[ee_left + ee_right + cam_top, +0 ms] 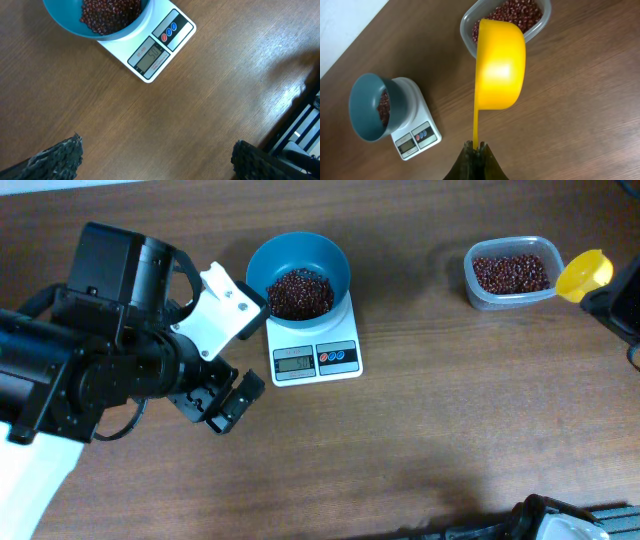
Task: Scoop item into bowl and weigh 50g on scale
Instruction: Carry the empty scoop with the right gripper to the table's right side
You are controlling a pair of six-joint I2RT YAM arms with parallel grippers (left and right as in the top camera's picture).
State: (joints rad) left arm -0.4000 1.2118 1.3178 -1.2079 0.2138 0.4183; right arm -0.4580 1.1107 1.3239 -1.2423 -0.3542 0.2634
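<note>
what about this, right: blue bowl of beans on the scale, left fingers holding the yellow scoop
No: the right fingers hold the yellow scoop, seen in the right wrist view; the left fingers are open, empty. The blue bowl of beans is on the scale.

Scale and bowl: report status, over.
Left gripper open, empty. Right gripper shut on yellow scoop. Beans in bowl on scale. Nothing blocking bowl.

Overhead looking straight down at whole table (450,400), left wrist looking down close beside scale (160,45), right wrist viewing from farther off past scoop (500,65), all three sharing scale and bowl (300,250)
</note>
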